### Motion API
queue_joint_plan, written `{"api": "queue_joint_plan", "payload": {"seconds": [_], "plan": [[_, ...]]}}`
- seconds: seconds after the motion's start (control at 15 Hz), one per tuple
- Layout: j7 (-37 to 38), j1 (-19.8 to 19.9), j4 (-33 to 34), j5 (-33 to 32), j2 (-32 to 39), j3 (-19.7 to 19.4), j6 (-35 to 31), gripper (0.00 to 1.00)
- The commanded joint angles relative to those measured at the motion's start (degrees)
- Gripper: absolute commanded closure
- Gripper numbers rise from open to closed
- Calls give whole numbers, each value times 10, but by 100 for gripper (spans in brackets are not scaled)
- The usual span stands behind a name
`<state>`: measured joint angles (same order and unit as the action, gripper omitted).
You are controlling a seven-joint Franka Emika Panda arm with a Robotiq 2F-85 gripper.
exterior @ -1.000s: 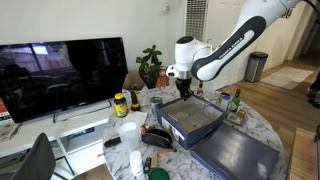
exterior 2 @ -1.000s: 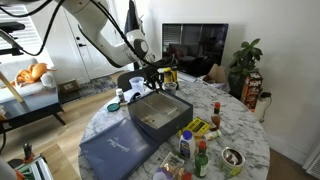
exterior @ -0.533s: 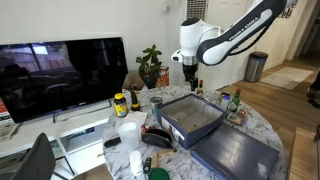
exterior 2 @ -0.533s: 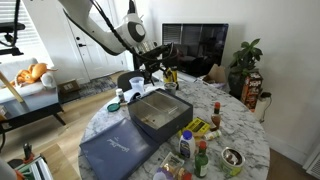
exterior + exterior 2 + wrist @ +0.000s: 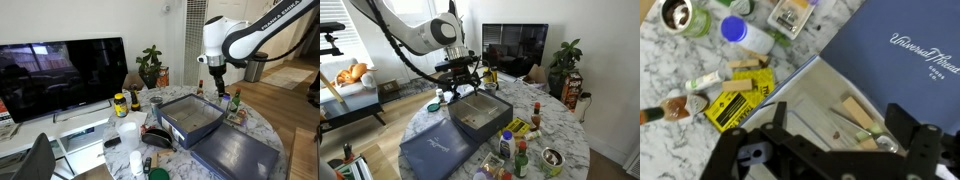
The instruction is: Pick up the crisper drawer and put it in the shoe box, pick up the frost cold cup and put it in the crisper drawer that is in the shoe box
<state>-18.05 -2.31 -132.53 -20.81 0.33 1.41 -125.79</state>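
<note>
Marble table (image 5: 668, 78) carries the shoe box (image 5: 196, 136) with small wooden blocks and a metal spoon inside.

Facing the marble table (image 5: 264, 124) (image 5: 560, 122) from different sides, mid-distance, in both exterior views; looking closely down into the shoe box (image 5: 818, 88) from the wrist.

Round table (image 5: 558, 122) with a white and grey stone top, full of small stuff. Flat blue-grey lid (image 5: 908, 52) lying on it, white writing on top. Yellow packet (image 5: 740, 103) near a white bottle with a blue cap (image 5: 742, 32). Little sauce bottles (image 5: 522, 152) standing close to the table edge. Big black TV (image 5: 62, 75) with a dark screen, on a low white stand. Green plant (image 5: 150, 63) behind the table. Grey trash can (image 5: 256, 66) far back on the wood floor.
</note>
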Motion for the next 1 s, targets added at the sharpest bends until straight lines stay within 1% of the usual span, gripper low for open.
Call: {"api": "queue_joint_plan", "payload": {"seconds": [0.0,0.2,0.4,0.47,0.53,0.6,0.73,0.93], "plan": [[11,17,-119,84,-79,-15,-19,0],[7,28,-185,154,-107,-36,-49,0],[6,36,-246,211,-116,-59,-134,0],[5,38,-263,222,-114,-65,-168,0],[20,40,-270,223,-111,-65,-195,0],[8,37,-236,203,-94,-60,-153,0],[13,40,-253,208,-94,-64,-183,0],[16,40,-254,211,-95,-64,-186,0]]}}
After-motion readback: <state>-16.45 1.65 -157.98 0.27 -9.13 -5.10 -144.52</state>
